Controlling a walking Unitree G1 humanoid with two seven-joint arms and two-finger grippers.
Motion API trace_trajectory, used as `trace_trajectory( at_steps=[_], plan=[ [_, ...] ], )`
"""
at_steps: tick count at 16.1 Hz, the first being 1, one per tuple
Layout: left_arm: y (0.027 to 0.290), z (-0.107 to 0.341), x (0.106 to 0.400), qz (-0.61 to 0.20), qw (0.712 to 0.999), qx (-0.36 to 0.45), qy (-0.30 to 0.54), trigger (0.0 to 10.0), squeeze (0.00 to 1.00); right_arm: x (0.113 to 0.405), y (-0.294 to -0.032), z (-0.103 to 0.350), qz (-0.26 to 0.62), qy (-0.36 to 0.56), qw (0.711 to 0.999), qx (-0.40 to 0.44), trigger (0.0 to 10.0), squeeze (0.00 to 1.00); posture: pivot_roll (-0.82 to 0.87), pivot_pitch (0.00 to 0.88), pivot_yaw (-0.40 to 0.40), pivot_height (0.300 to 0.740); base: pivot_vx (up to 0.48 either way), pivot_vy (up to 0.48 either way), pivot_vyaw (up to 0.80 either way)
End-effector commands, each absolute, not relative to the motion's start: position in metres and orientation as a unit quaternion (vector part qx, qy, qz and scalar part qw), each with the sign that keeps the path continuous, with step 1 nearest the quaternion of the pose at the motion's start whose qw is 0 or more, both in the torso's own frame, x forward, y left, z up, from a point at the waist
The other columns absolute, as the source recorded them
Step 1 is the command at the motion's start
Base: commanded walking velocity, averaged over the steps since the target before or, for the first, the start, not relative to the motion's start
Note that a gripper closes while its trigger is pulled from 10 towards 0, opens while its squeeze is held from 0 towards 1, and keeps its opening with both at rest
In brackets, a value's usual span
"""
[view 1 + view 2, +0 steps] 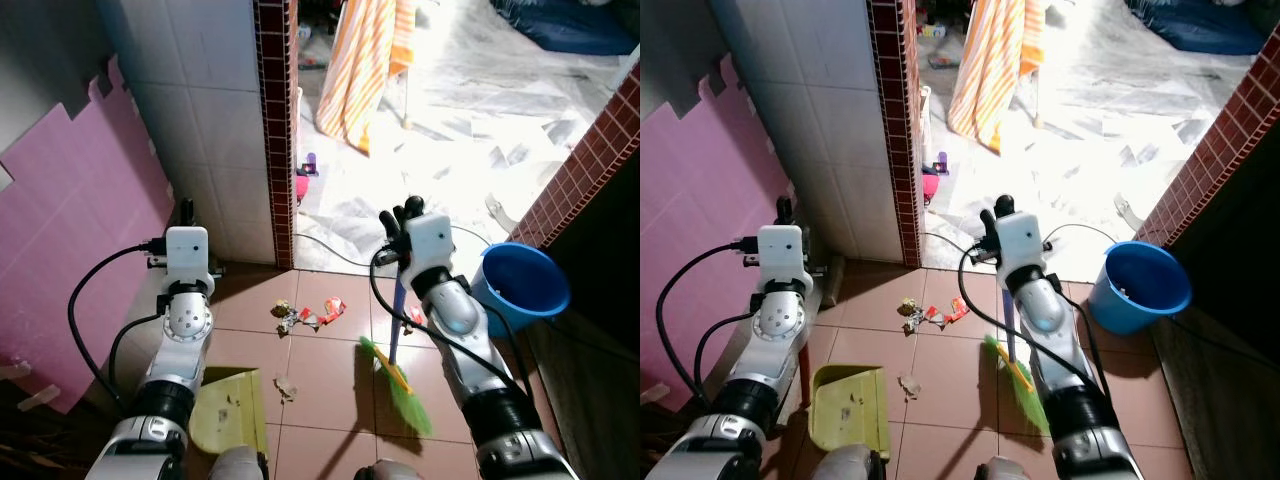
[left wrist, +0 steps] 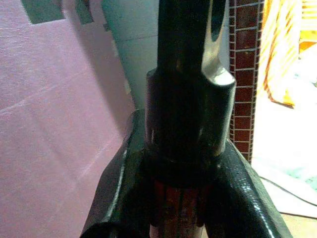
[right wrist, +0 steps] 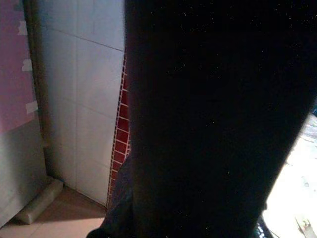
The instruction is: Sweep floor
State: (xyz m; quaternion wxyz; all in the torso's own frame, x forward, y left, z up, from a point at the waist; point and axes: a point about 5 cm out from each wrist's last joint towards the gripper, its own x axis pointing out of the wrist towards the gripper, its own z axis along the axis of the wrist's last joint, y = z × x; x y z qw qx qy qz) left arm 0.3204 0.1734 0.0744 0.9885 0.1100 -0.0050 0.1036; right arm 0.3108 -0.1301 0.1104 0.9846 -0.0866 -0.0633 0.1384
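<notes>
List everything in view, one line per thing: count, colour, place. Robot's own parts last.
broom: one, purple handle with green bristles, held upright on the tiles under the right gripper
dustpan: one, yellow-green, on the floor below the left arm
litter: a small scatter, mixed red and pale scraps, on the brown tiles ahead of the dustpan and broom
bucket: one, blue, on the floor right of the right arm
foam panel: one, pink, leaning on the left wall
brick pillar: one, red-brown, edging the white tiled wall
striped cloth: one, orange and white, hanging beyond the doorway
left gripper: one, black fingers, raised near the tiled wall, closed on a dark handle
right gripper: one, black fingers, closed on the broom handle
</notes>
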Motion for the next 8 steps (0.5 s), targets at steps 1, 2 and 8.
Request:
trace_trajectory(
  at_steps=[1, 2, 8],
  plan=[
    [0.17, 0.083, 0.326, 0.098, 0.988, 0.112, -0.026, 10.0, 0.0, 0.31, -0.136, 0.118, 0.134, -0.072, 0.984, -0.093, 10.0, 0.0, -0.09, 0.056, -0.024, 0.74, 0.0, 0.0, 0.0],
    [0.168, 0.082, 0.334, 0.105, 0.989, 0.107, -0.018, 10.0, 0.0, 0.304, -0.145, 0.124, 0.119, -0.068, 0.988, -0.076, 10.0, 0.0, -0.16, 0.077, -0.02, 0.74, 0.0, 0.0, 0.0],
    [0.132, 0.085, 0.347, 0.073, 0.989, 0.129, -0.023, 10.0, 0.0, 0.293, -0.16, 0.136, 0.088, -0.041, 0.995, -0.009, 10.0, 0.0, -0.24, 0.088, -0.021, 0.74, 0.0, 0.0, 0.0]
  ],
)
